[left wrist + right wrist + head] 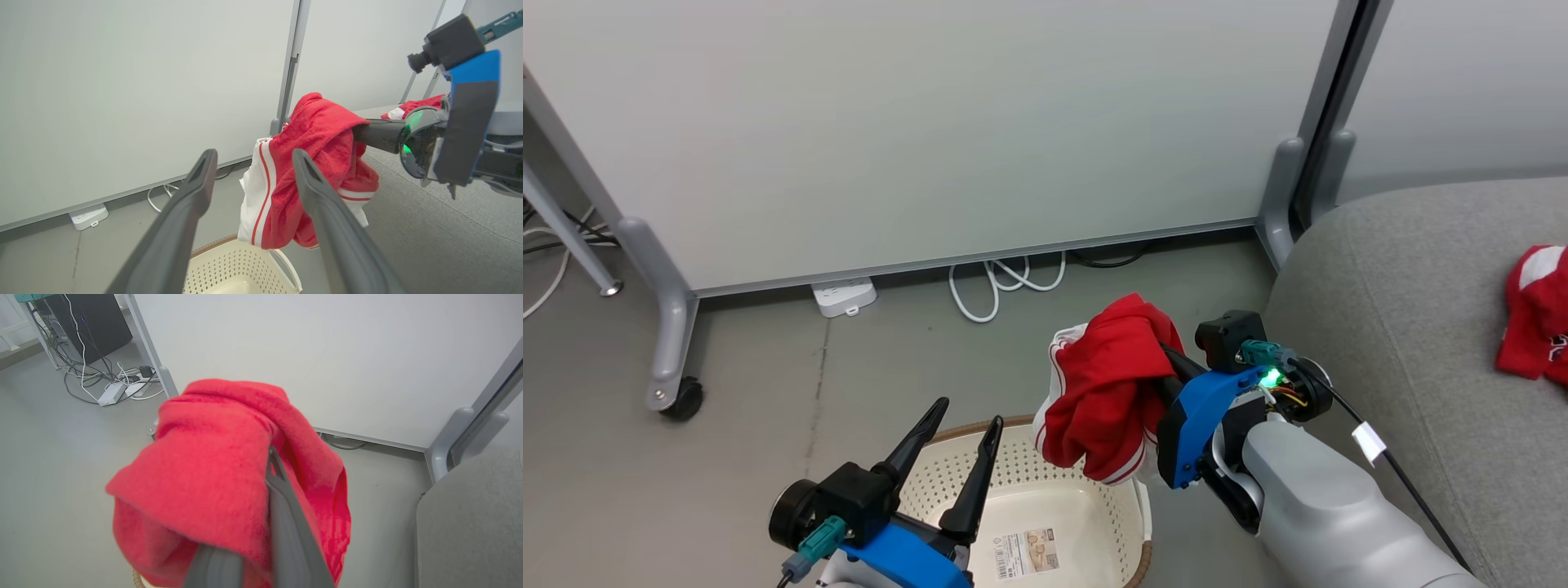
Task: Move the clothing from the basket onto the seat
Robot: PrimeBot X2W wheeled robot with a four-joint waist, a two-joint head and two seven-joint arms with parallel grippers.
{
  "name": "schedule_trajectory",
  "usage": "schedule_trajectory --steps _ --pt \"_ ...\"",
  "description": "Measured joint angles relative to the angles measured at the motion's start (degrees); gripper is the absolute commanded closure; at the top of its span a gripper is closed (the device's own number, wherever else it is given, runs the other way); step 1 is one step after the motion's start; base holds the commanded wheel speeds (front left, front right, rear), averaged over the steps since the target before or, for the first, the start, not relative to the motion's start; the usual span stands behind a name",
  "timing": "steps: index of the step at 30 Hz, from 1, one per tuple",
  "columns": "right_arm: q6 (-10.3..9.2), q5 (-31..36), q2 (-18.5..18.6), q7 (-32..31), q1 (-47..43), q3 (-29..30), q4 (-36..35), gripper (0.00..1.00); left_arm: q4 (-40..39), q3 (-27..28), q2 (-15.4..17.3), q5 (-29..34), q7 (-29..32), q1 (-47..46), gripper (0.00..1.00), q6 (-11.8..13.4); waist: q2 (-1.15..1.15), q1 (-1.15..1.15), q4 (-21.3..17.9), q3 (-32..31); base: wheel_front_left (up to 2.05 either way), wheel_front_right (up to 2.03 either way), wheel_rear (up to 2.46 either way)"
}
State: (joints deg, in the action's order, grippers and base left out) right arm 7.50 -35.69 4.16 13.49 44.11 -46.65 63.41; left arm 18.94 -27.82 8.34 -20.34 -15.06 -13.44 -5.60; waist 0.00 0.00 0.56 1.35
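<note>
Clothing (1107,392): halfway done; first garment (1535,314) lying on seat (1405,327); second garment (322,134) clenched in right gripper (1172,367), hanging above basket (1029,469); left gripper (969,411) spread, empty; remaining, likely: carry across, release onto seat.

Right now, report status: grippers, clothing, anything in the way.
Left gripper open, over basket. Right gripper shut on red garment, held above basket. Second garment already on seat. No obstacle seen toward seat.
</note>
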Motion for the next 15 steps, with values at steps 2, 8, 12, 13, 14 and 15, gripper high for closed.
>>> schedule_trajectory --steps 2,8,12,13,14,15 --pt "0.00 -0.18 -0.08 0.14 0.02 -0.13 -0.03 1.00 0.31 0.40 -0.12 0.67 0.01 0.20 0.00 -0.26 0.00 0.00 -0.80 0.03 0.00 0.00 0.00" --pt "0.00 -0.33 -0.13 0.16 0.12 -0.49 0.00 1.00 0.87 1.59 -0.55 1.86 0.01 0.35 0.00 -1.02 0.00 0.00 -3.87 0.19 0.00 0.00 0.00" --pt "0.00 -0.56 0.04 0.22 0.27 -0.69 0.23 1.00 1.02 2.13 -1.22 2.36 0.01 0.32 0.00 -1.21 0.00 0.00 -7.07 0.40 0.00 0.00 0.00" --pt "0.00 -0.68 0.10 0.23 0.27 -0.69 0.32 1.00 1.10 2.26 -1.44 2.43 0.00 0.30 0.00 -1.23 0.00 0.00 -7.99 0.46 0.00 0.00 0.00" --pt "0.00 -0.68 0.13 0.23 0.29 -0.73 0.33 1.00 1.15 2.53 -1.56 2.54 0.00 0.30 0.00 -1.40 0.00 0.00 -8.90 0.52 0.00 0.00 0.00" --pt "0.00 -0.71 0.18 0.24 0.31 -0.73 0.36 1.00 1.24 2.75 -1.64 2.69 0.01 0.29 0.00 -1.46 0.00 0.00 -9.83 0.58 0.00 0.00 0.00"
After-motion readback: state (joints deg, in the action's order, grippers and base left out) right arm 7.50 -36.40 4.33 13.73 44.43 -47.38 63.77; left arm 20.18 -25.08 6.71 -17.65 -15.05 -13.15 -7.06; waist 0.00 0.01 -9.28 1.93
